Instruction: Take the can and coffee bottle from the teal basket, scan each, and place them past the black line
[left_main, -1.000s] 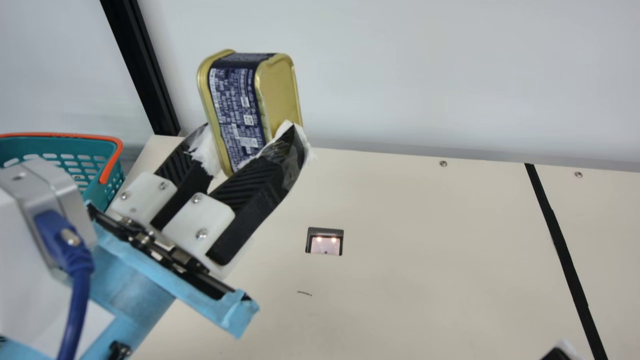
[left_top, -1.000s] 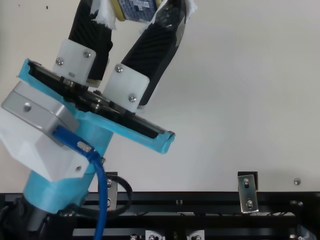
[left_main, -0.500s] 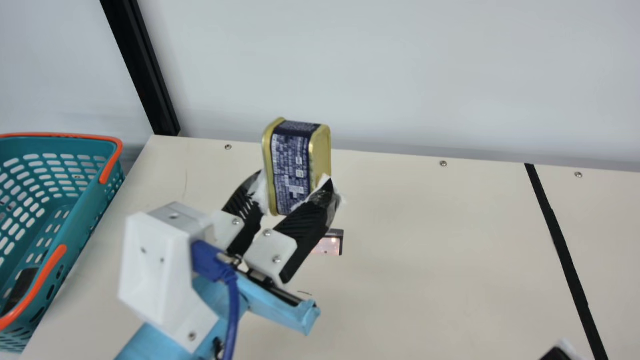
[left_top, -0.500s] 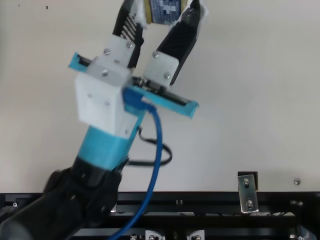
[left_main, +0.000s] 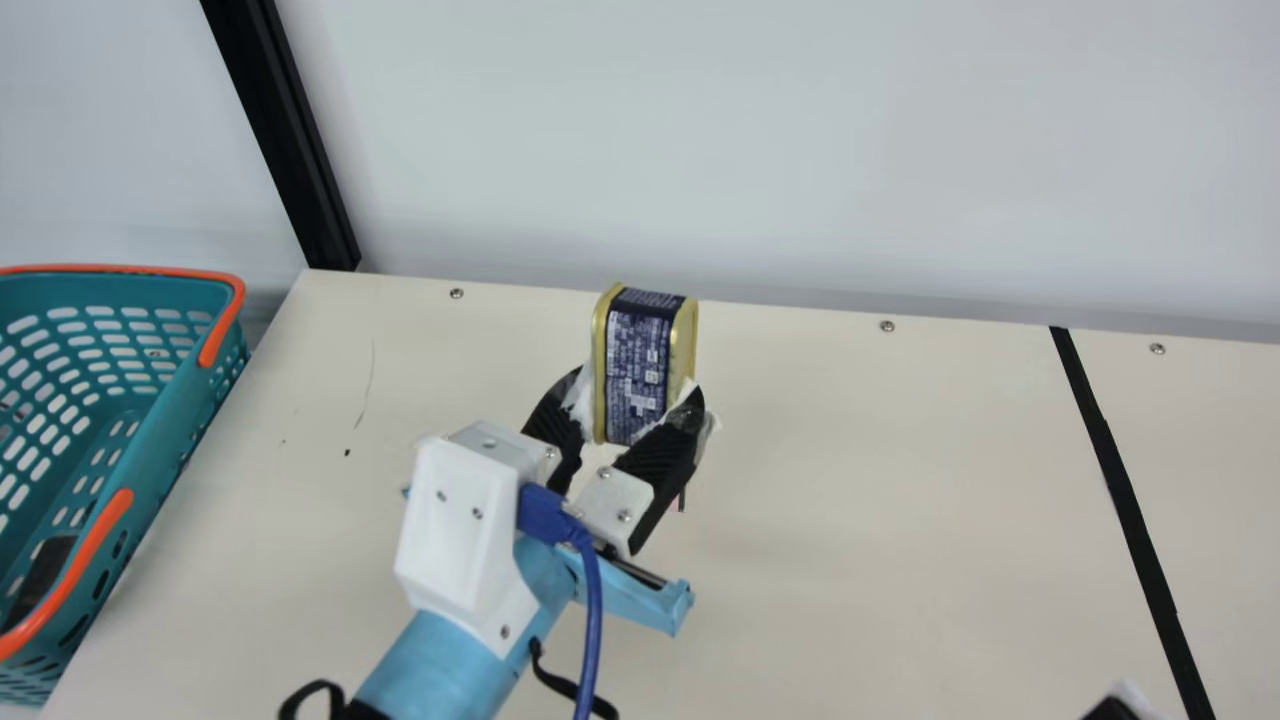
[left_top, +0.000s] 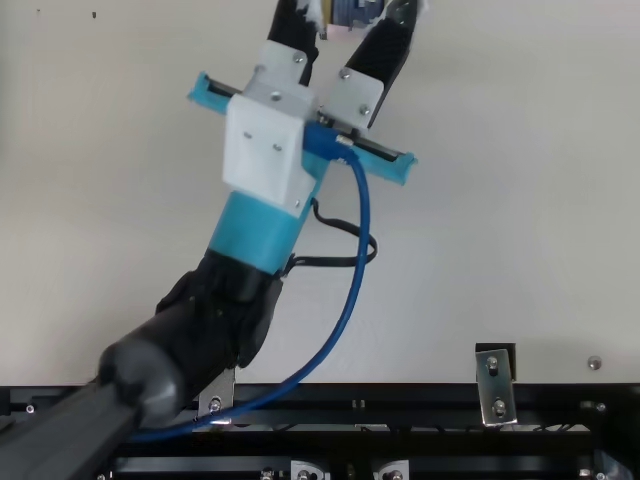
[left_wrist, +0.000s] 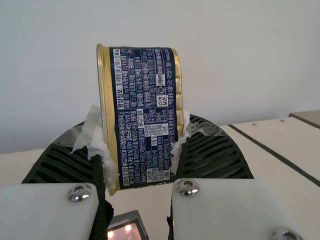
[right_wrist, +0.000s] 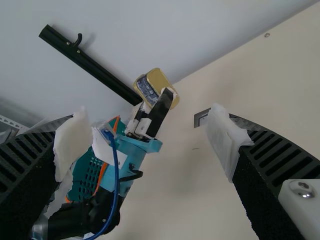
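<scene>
Left claw (left_main: 638, 398) was clamped on the can (left_main: 640, 350), which was held upright above the tabletop (left_main: 880, 480), left of the black line (left_main: 1130, 510). Right claw (left_main: 1112, 709) was seen at the main view's lower right corner, its fingers spread apart. A dark, unidentified object (left_main: 42, 575) was contained in the teal basket (left_main: 175, 430), at the tabletop's left edge.

In the main view, the left gripper (left_main: 638, 388) and its can (left_main: 643, 362) now sit farther toward 4 to 5 o'clock; the can's top, leaning to 11 o'clock earlier, now points nearer 12. The basket (left_main: 205, 400) is uncovered at 9 o'clock, and the scanner (left_main: 682, 501) is mostly hidden. In the top view, the gripper has shifted toward 2 o'clock.
</scene>
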